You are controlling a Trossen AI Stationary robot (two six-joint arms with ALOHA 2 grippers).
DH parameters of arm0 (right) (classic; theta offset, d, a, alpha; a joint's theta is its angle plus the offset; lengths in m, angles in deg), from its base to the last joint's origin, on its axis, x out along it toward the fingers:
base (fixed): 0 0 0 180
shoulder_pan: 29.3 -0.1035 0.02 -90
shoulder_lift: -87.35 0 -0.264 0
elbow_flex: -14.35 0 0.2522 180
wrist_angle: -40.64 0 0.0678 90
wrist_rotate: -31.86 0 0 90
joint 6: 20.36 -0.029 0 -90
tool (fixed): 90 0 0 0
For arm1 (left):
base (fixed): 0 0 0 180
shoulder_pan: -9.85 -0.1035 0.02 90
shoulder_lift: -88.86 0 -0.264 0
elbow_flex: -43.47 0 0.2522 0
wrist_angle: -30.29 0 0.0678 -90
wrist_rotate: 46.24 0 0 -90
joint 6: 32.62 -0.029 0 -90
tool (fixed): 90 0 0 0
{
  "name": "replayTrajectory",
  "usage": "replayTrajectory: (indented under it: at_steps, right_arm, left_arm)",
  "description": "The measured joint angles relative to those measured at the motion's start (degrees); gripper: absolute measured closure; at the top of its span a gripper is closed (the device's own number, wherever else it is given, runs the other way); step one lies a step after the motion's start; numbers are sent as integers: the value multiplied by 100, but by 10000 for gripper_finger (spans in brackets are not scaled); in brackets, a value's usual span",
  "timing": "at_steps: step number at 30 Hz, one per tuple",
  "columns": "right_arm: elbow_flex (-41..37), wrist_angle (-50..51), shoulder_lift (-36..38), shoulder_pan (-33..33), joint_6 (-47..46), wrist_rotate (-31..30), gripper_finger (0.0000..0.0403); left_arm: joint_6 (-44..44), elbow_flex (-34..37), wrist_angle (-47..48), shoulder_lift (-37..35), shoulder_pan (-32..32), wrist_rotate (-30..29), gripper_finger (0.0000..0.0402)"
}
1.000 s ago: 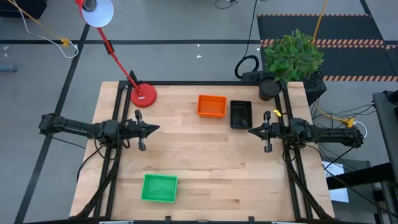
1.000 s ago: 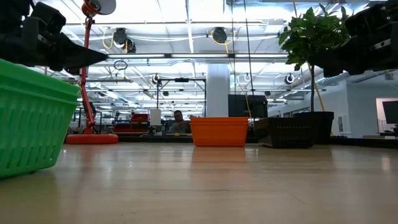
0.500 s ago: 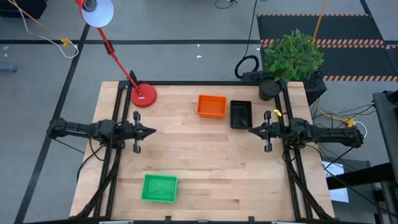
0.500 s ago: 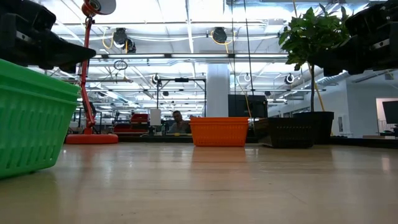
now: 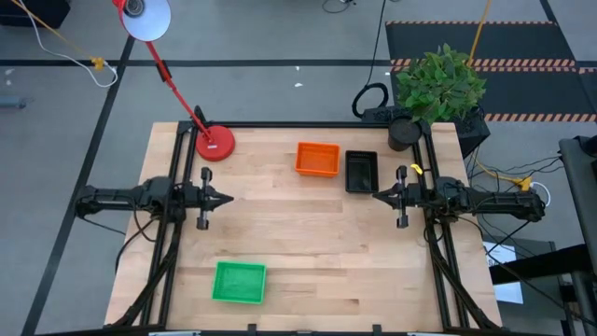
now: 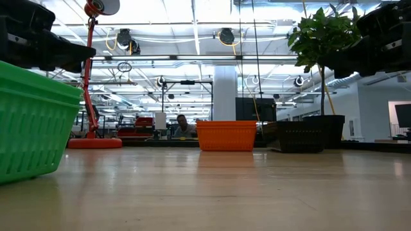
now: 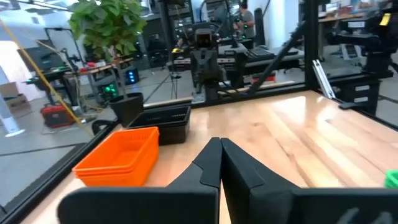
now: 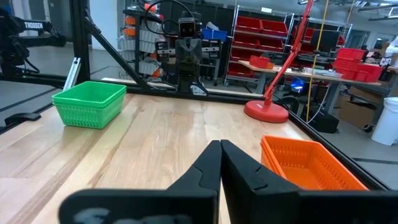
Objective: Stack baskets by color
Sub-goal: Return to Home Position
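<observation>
Orange plastic mesh baskets [image 5: 317, 159] sit nested beside black plastic mesh baskets [image 5: 360, 171]; your left end effector [image 5: 227, 198] and right end effector [image 5: 376, 196] each have fingers together.

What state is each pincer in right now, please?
Left pincer: closed, holding nothing, over the table near its left side.
Right pincer: closed, holding nothing, near its right side.

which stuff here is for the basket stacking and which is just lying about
For the job: orange baskets, black baskets, green baskets; left gripper and right gripper, both shut, at the table edges.
Lying about: red lamp, potted plant.
</observation>
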Motion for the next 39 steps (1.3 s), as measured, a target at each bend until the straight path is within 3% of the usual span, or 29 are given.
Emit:
replayTrajectory:
  at_steps: [14,23,32,39]
  right_arm:
    - [0,-4,0,0,0,0,399]
    - [0,-4,0,0,0,1,399]
    - [0,-4,0,0,0,1,399]
    - [0,-4,0,0,0,2,399]
  left_arm:
    - [-159,0,14,29,-812,461,382]
    - [-555,0,10,63,-866,446,399]
    - [-412,0,10,63,-866,437,367]
    - [-405,2,7,63,-866,437,365]
